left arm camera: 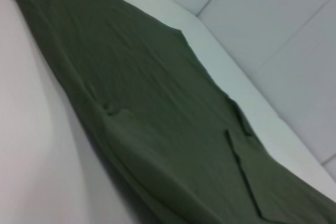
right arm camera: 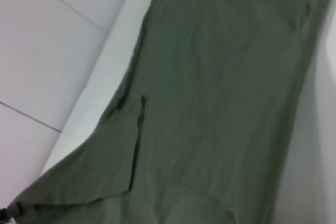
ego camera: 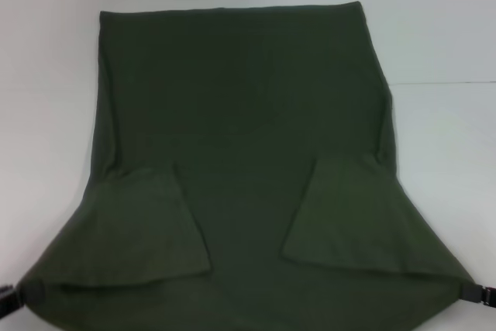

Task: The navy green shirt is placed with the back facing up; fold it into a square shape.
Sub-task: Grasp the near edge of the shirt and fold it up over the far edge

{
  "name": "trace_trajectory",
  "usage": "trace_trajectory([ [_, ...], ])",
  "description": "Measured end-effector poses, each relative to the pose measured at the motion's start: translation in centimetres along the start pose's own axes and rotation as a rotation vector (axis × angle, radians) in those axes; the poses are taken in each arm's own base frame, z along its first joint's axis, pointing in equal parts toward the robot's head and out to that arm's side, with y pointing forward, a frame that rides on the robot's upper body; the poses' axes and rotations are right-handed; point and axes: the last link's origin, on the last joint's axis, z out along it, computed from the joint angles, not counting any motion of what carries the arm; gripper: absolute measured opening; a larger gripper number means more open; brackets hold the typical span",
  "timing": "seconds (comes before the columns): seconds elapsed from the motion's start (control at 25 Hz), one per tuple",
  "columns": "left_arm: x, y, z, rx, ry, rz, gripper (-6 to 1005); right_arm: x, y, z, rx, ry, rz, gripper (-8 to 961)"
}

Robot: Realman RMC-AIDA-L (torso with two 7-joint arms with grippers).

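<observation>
In the head view a large dark olive-green soft cotton T-shirt [ego camera: 240, 153], the navy green shirt of the task, fills most of the frame on a plain white desk [ego camera: 442, 153], which shows bare along the left edge, the top and the right side.

At the lower left corner of the head view the left hand [ego camera: 17, 297], black and mostly cut off by the frame edge, is clamped on the near left corner of the shirt, the cloth pulled out to a point there. Just right of it, in the lower left of the frame, the left short sleeve [ego camera: 143, 226] lies folded inward over the body of the shirt as a flat flap.

Through the centre the plain back of the shirt is smooth, with a faint curved outline showing in the upper middle. Its far edge lies straight across the upper part of the frame.

In the lower right the right short sleeve [ego camera: 353, 218] is folded inward the same way. At the lower right corner the right hand [ego camera: 473, 292] is closed on the near right corner of the shirt, which is drawn taut toward it.

The left wrist view shows the shirt [left arm camera: 157, 114] running diagonally across the frame; the right wrist view shows it [right arm camera: 220, 93] likewise, with a dark hand tip [right arm camera: 8, 211] at the lower left corner gripping the cloth.
</observation>
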Motion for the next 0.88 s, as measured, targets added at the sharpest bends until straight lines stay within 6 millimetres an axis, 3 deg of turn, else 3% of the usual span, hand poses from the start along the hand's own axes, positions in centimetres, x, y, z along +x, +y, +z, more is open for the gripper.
trace_trajectory([
  [0.32, -2.6, 1.4, -1.5, -0.074, -0.018, -0.05, 28, 2.4, 0.2, -2.1, -0.032, -0.016, 0.008, 35],
  [0.6, -3.3, 2.0, -1.9, -0.107, -0.017, -0.073, 28, 3.6, 0.3, -3.5, -0.041, -0.028, 0.016, 36],
  [0.72, -2.8, 1.9, -1.4, -0.119, -0.014, -0.065, 28, 3.3, 0.4, -3.9, -0.044, -0.06, 0.01, 37],
  [0.88, -0.9, 1.6, -0.3, -0.133, -0.011, -0.035, 28, 1.3, 0.4, -4.0, -0.048, -0.13, -0.013, 38],
])
